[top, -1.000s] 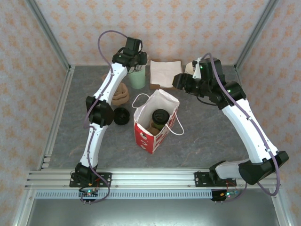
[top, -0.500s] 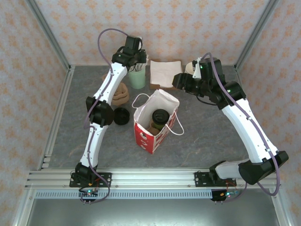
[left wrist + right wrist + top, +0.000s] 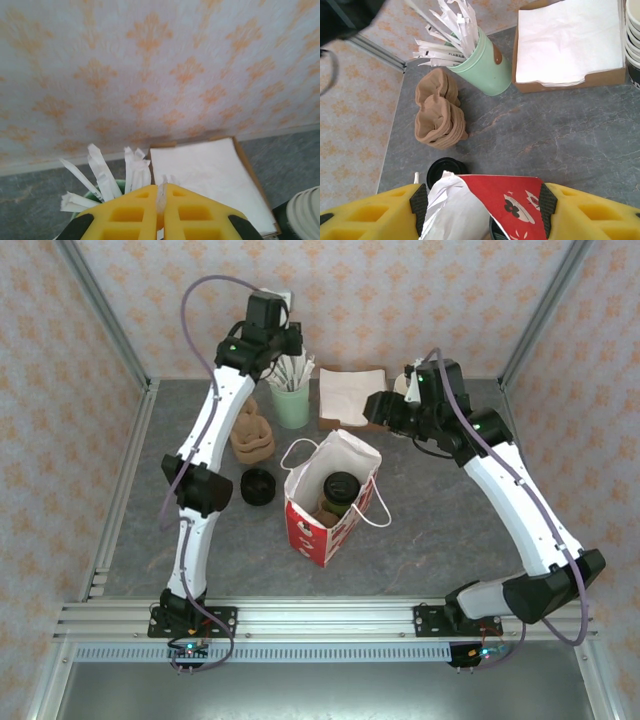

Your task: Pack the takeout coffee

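Observation:
The takeout coffee (image 3: 341, 487), a small cup with a black lid, stands inside the open red-and-white bag (image 3: 330, 498). In the right wrist view a dark sliver of its lid (image 3: 493, 231) shows under the bag's red flap (image 3: 510, 197). My right gripper (image 3: 380, 412) (image 3: 480, 212) hangs open above the bag's far rim, one finger on each side of the bag top. My left gripper (image 3: 285, 345) (image 3: 161, 187) is raised above the green cup of wrapped straws (image 3: 292, 400) (image 3: 119, 184). It is shut on a thin white wrapped straw (image 3: 161, 197).
A brown tray of white napkins (image 3: 352, 395) (image 3: 565, 40) lies at the back. A stack of cream-rimmed cups (image 3: 632, 30) (image 3: 305, 215) stands to its right. Tan cup sleeves (image 3: 252, 435) (image 3: 440, 112) and a low black stack of lids (image 3: 259, 486) (image 3: 445, 169) lie left of the bag.
My left gripper has lifted up and back from the green cup, with a straw pinched in it. The right gripper has barely shifted over the bag.

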Controlling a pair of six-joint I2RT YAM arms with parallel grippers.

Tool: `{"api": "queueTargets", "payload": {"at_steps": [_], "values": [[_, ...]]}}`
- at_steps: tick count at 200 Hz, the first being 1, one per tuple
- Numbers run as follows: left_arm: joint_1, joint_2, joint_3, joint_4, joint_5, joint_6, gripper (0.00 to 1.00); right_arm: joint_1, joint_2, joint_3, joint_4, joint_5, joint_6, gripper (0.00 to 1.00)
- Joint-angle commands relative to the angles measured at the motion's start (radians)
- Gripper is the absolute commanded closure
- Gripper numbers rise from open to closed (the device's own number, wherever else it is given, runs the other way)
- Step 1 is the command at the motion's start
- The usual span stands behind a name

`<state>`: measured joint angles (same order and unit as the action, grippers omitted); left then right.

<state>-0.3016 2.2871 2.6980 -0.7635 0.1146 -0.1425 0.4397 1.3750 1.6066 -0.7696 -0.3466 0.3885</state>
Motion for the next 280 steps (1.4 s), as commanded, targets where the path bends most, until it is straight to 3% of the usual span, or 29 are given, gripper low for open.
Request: {"api": "queueTargets", "payload": {"at_steps": [1, 89, 135, 214, 280], "values": [[-0.015, -0.093, 0.022, -0.052, -0.032, 0.047, 0.91, 0.000, 0.012, 0.046, 0.037, 0.032, -0.026, 0.37], [-0.159, -0.473, -0.157, -0.099, -0.105, 0.079, 0.93, -0.035, 0.178, 0.125, 0.097, 0.293, -0.090, 0.34], [-0.234, -0.724, -0.399, -0.072, -0.085, 0.061, 0.93, -0.042, 0.373, 0.287, 0.110, 0.332, -0.150, 0.32], [-0.269, -0.998, -0.734, -0.027, 0.117, -0.059, 0.93, -0.042, 0.752, 0.656, -0.005, 0.293, -0.206, 0.34], [-0.347, -1.061, -0.921, -0.007, 0.260, -0.117, 0.94, -0.041, 0.894, 0.729, 0.011, 0.271, -0.193, 0.34]]}}
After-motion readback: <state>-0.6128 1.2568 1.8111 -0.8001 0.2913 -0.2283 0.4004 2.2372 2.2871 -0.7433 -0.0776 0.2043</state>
